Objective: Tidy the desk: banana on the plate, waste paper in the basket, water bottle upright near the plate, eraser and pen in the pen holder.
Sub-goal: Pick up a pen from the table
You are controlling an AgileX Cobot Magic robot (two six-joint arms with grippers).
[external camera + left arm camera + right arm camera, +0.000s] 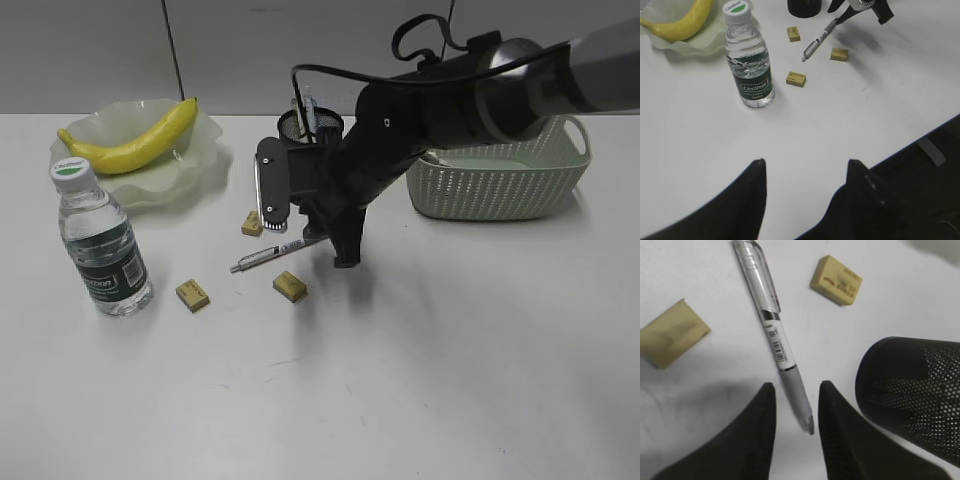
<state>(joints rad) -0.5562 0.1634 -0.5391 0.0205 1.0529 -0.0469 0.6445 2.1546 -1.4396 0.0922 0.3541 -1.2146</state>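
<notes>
My right pincer (795, 412) sits low over the white desk (450, 360), its two dark fingers partly open and straddling the tip end of a clear pen (774, 332) without yet pinching it. Just behind the fingers stands the black mesh pen holder (912, 390), close enough to crowd them; one yellow eraser (836, 280) lies in front of the holder and another eraser (671, 339) lies off to the left. My left pincer (807, 175) hangs open and empty, well apart, facing the upright water bottle (748, 62), with the banana (682, 22) resting on the plate (710, 42) behind it.
</notes>
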